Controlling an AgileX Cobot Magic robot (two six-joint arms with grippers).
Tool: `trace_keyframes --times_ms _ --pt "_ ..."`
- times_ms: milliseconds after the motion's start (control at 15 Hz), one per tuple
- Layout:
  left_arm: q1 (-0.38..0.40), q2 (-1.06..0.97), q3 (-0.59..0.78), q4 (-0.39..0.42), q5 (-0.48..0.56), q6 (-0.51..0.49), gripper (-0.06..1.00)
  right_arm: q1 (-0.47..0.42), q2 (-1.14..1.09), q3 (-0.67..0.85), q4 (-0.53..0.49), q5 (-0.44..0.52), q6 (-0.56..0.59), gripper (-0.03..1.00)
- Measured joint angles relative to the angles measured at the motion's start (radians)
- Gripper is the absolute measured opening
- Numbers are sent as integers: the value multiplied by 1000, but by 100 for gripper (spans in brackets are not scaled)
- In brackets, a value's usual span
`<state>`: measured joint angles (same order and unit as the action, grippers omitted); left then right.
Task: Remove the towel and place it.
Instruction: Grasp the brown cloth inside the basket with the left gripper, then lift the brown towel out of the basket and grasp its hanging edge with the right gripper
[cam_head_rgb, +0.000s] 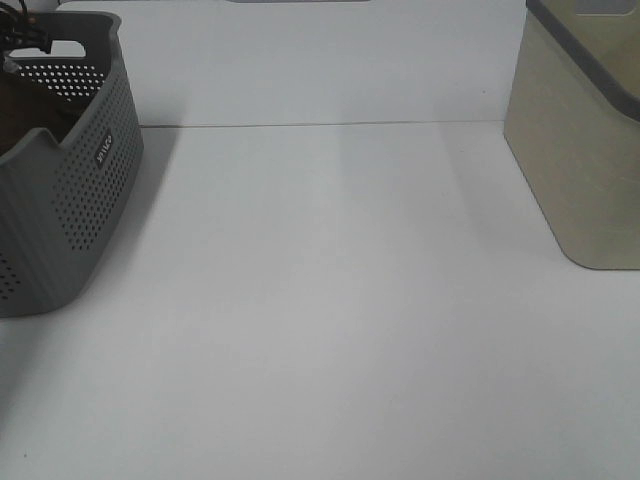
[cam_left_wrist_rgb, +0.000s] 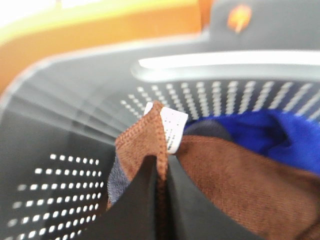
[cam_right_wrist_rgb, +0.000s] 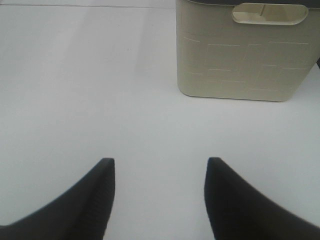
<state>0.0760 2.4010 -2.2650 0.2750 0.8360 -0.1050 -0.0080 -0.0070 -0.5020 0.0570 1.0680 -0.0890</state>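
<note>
Towel (cam_left_wrist_rgb: 240, 190), tagged hem outward from left pincer (cam_left_wrist_rgb: 161, 167) clamped on it; right pincer (cam_right_wrist_rgb: 160, 162) apart.

a white table (cam_head_rgb: 320, 330) carries a grey perforated basket (cam_head_rgb: 70, 200) at the left and a beige bin (cam_head_rgb: 580, 170) at the right, well apart.

Soft, diffuse light is washing over the white table (cam_head_rgb: 330, 320), giving it a cool, slightly bluish cast. The grey basket (cam_head_rgb: 75, 210) is throwing a faint, soft-edged shadow onto the table just beside its perforated wall. The beige bin (cam_head_rgb: 580, 160) is shading a paler strip on its side facing the basket. Inside the basket, the left wrist view is blurring heavily. The holes are smearing, the brown towel (cam_left_wrist_rgb: 240, 190) and its white tag (cam_left_wrist_rgb: 173, 129) are looking soft, and the handle slot (cam_left_wrist_rgb: 225, 61) is glaring white.
</note>
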Motion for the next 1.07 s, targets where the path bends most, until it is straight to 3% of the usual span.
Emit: trace_keyframes --times_ms 200,400,733,1067 --pt "0 -78 0 -61 1 27 2 0 0 0 0 0 0 52" --pt "0 -169 0 -186 1 126 2 0 0 0 0 0 0 52" --pt "0 -327 0 -442 1 345 2 0 0 0 0 0 0 52" --pt "-5 -490 -1 -803 4 549 2 0 0 0 0 0 0 52"
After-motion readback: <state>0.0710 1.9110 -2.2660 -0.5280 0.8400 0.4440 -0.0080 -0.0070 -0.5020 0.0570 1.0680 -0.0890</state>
